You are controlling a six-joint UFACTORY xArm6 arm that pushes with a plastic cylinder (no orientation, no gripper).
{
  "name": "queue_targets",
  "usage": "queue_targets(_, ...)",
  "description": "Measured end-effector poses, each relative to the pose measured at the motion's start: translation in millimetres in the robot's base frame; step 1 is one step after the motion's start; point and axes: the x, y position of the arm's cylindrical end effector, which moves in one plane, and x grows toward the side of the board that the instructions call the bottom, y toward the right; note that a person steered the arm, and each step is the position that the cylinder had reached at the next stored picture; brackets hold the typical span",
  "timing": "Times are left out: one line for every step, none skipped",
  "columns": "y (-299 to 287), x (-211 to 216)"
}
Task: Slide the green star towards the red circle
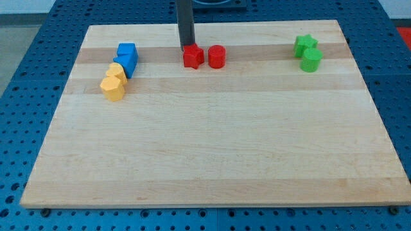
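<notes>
The green star [306, 43] lies near the view's top right, touching a green circle [311, 59] just below it. The red circle [216, 56] sits near the top middle, with a red star [192, 56] right beside it on its left. My tip [187, 45] stands at the upper left edge of the red star, touching or almost touching it. It is far to the left of the green star.
A blue cube [127, 51] and a second blue block [125, 64] sit at the top left, against a yellow block [117, 72] and a yellow heart-like block [113, 88]. The wooden board [212, 160] lies on a blue perforated table.
</notes>
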Motion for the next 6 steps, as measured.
queue_targets(1,-6)
queue_targets(31,-25)
queue_targets(84,-30)
queue_targets(140,-39)
queue_targets(177,-54)
queue_targets(213,-54)
